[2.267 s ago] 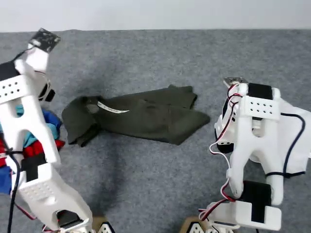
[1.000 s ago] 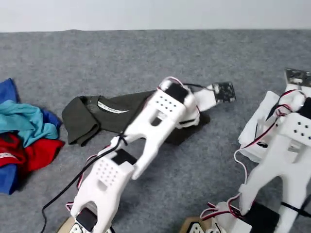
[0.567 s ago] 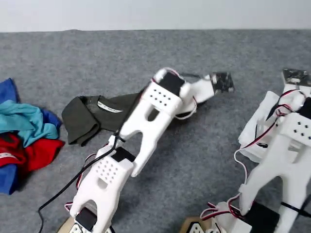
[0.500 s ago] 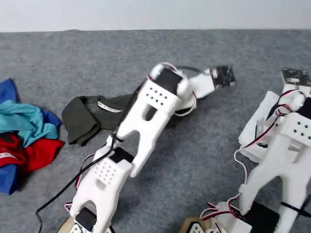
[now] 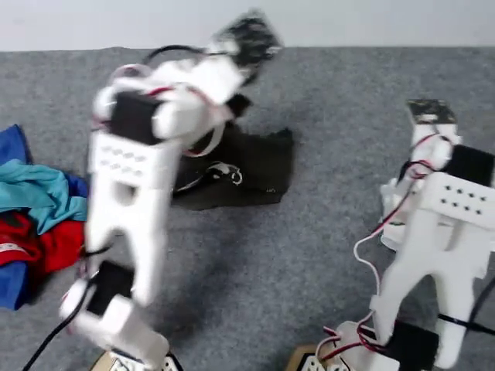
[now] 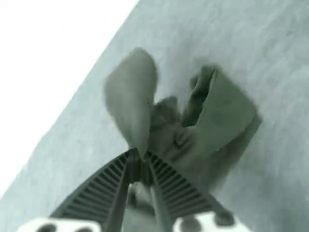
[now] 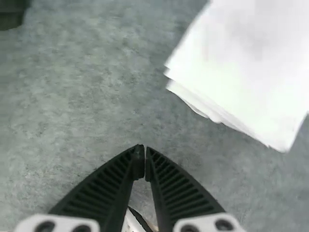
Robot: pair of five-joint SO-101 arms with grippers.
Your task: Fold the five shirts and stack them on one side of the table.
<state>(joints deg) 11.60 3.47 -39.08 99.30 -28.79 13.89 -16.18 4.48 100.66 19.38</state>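
**Q:** What are your 2 pincers holding?

**A:** My left pincer (image 6: 140, 162) is clamped tight on a fold of the dark green shirt (image 6: 219, 118), raised above the grey desk (image 5: 332, 100). 1 flap of cloth sticks up past the tips. The rest hangs down in a bunch, and its lower part seems to rest on the desk near the middle, toward the far edge.

**Q:** And the right one?

**A:** My right pincer (image 7: 144, 159) is closed with nothing between its tips. It hovers over bare desk. Near it lies a white shirt (image 7: 241, 63), folded flat in neat layers on the right side of the desk. From above, my right arm covers most of it.

**Q:** Where are the other shirts?

**A:** A loose pile of shirts (image 5: 35, 209) in 3 colours, blue, teal and red, sits crumpled at the left edge of the desk. It is apart from the green shirt and well apart from the white one.
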